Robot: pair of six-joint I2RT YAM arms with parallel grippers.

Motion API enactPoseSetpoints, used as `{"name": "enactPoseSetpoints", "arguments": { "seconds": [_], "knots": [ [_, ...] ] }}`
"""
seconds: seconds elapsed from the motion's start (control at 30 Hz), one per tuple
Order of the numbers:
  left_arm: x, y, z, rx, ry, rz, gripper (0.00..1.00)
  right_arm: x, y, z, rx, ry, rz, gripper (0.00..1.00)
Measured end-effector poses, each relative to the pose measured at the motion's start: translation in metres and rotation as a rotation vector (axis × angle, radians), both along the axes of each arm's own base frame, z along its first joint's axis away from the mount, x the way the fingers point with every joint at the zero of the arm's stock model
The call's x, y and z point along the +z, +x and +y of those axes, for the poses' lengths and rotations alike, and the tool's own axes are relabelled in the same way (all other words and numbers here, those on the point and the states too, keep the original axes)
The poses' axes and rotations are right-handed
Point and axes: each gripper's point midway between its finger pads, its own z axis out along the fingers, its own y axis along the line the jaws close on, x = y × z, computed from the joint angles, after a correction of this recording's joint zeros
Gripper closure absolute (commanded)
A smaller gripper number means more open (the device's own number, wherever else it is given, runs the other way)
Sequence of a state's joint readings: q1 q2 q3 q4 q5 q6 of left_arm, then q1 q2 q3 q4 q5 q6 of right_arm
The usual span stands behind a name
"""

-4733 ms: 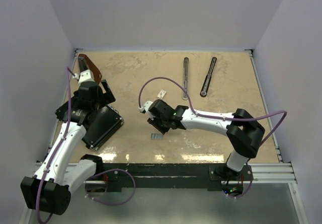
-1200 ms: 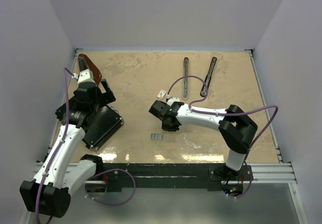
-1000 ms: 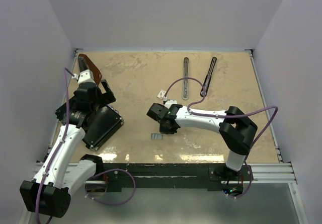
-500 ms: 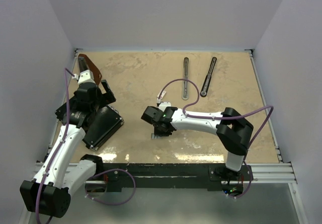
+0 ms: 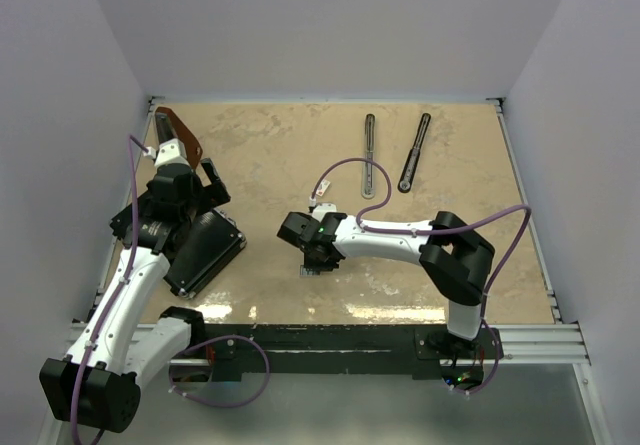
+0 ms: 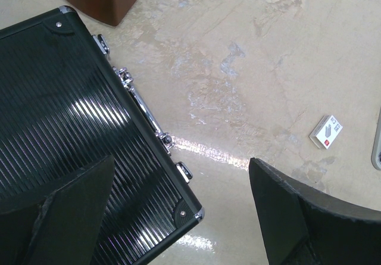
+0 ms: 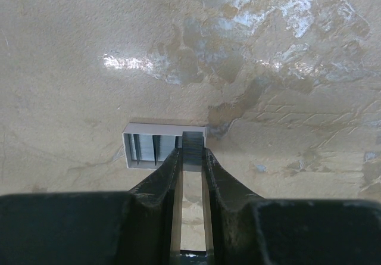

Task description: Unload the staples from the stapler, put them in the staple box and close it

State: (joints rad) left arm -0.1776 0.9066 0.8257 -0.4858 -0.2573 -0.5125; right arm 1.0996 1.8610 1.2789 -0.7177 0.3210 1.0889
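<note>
Spanning the whole scene, the tan worktop (image 5: 270, 145) carries everything. A flat black box (image 5: 205, 250) sits at the left edge with a brown wedge (image 5: 180, 130) beyond it at the far left corner; neither looks involved in this step.

Left tool (image 6: 181, 159) hangs over the box's latched edge with jaws spread wide and nothing between them. It reads as parked out of the way so the right arm has room.

Stapler (image 5: 414, 152) lies dismantled at the far centre-right. Its black arm and the grey channel (image 5: 369, 155) lie side by side, apart and not touching. With the channel opened out like that, the staples look already out of it.

A small white carton (image 5: 321, 185) lies near-left of the channel, just beyond the right wrist.

Right tool (image 7: 191, 152) is down at the worktop near the front centre, jaws nearly closed and pinching a short block of staples over the right end of a small open tray. Likely reason: to set the block down in the tray with the other staples. The tray lies flat on the worktop. Most of it sticks out left of the fingers (image 7: 168, 168), only the block is between them, and it is well apart from the stapler.
</note>
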Motion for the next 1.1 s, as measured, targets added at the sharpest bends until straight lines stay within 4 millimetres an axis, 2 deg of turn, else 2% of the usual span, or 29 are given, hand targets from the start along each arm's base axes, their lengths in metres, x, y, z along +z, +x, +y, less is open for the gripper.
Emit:
{"name": "enactPoseSetpoints", "arguments": {
  "seconds": [1.1],
  "knots": [
    [-0.0001,0.0,0.0,0.0,0.0,0.0,0.01,0.0025,-0.0042,0.0018,0.022,-0.008,0.001,0.77]
  ]
}}
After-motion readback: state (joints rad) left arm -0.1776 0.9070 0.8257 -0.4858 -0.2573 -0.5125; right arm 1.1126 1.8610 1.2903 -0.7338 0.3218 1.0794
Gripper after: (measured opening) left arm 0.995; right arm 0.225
